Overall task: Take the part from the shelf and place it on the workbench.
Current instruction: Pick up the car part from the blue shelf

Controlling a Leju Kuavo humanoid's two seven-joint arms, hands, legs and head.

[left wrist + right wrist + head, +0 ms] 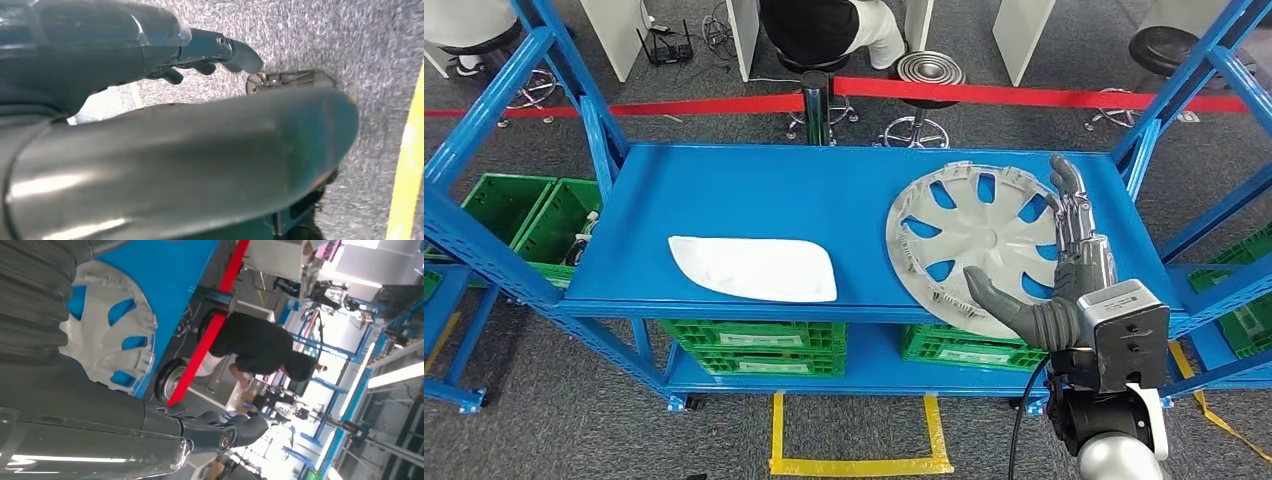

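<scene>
Wheel cover (pixel 979 240) lies flat on blue shelf (pixel 754 190), right side, front edge overhanging. Right hand (pixel 1064 270) spread wide over its rim, holding nothing. Left hand (pixel 150 45) hangs w/ fingers extended, empty. Risk: shallow rim grab tips cover off shelf.

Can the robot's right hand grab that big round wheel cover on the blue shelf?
Probably yes. The right hand is already at the wheel cover, its thumb over the near rim and fingers up along the right side, and nothing sits between them.
</scene>
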